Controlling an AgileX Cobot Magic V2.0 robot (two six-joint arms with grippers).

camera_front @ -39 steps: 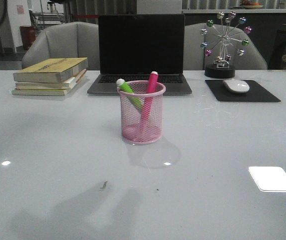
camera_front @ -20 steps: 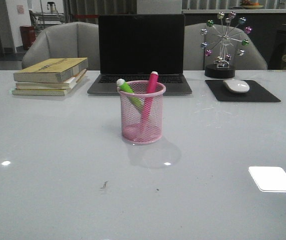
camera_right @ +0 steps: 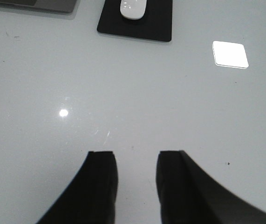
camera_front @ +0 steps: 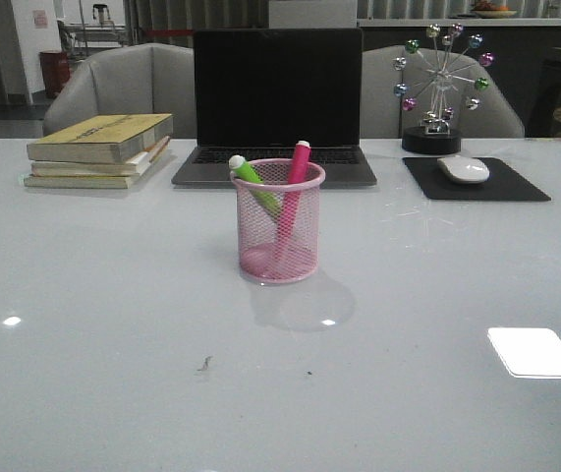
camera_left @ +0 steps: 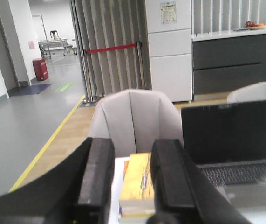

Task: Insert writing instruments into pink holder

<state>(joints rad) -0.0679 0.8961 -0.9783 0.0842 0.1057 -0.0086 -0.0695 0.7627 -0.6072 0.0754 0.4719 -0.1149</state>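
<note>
Neither arm shows in the front view. The left gripper [camera_left: 133, 186] is raised and aimed level across the bench [camera_front: 113, 374] toward the room behind; its jaws stand released with nothing between them, and through the gap shows the stack of books [camera_left: 136, 184], with the laptop [camera_left: 230, 135] and a grey armchair [camera_left: 135, 119] beyond. The right gripper [camera_right: 133, 184] is tipped down toward the glossy bench top, its jaws likewise parted and empty, hanging over bare surface well short of the black mouse pad [camera_right: 135, 25] and white mouse [camera_right: 133, 8].

The pink holder [camera_front: 278, 224] stands upright near the middle of the bench, in front of the laptop [camera_front: 276, 103]. Both markers are inside it. The pink highlighter [camera_front: 294, 182] leans with its upper end toward the right rear, its long axis steep, lower end down near the holder's base. The green highlighter [camera_front: 249, 175] tilts the other way, its upper end, apparently the pale cap, poking over the left rim; its lower end is hard to make out through the mesh. The books [camera_front: 101, 149] lie at left rear; a ferris-wheel ornament [camera_front: 440, 84] stands at right rear.
</note>
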